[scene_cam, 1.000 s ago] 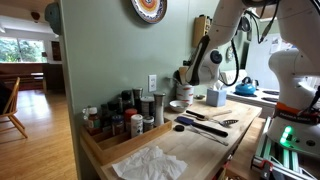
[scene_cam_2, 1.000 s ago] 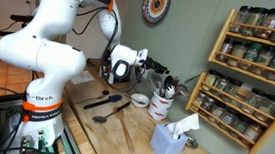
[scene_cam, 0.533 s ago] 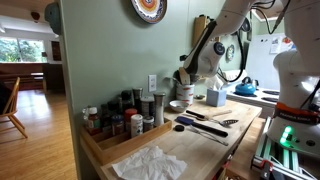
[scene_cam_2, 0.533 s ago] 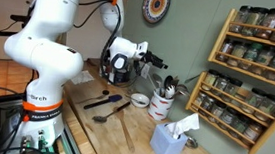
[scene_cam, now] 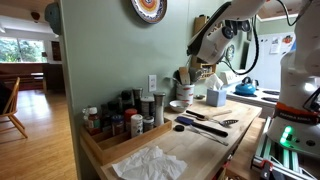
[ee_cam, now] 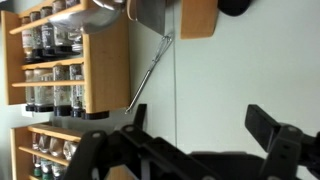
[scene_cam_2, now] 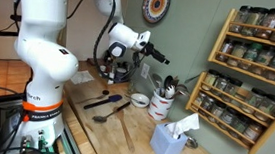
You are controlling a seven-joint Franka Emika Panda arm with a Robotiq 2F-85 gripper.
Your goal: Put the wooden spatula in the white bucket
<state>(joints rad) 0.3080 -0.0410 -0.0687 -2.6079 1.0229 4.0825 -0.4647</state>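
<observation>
Your gripper [scene_cam_2: 162, 59] hangs above the white bucket [scene_cam_2: 160, 107], clear of it. Fingers [ee_cam: 268, 122] are wide apart w/ nothing btwn them. Bucket sits by the bench's back edge, near the wall. The light-brown handle poking out of it looks like the wooden spatula [scene_cam: 183, 76], tho too small to be sure.

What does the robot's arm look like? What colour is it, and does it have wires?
The arm is shiny white, made of fat rounded tubes joined by darker rings. A small dark label sits low on it, too tiny to read. Black cables loop along its upper part. The end effector is black, with two chunky black fingers.
</observation>
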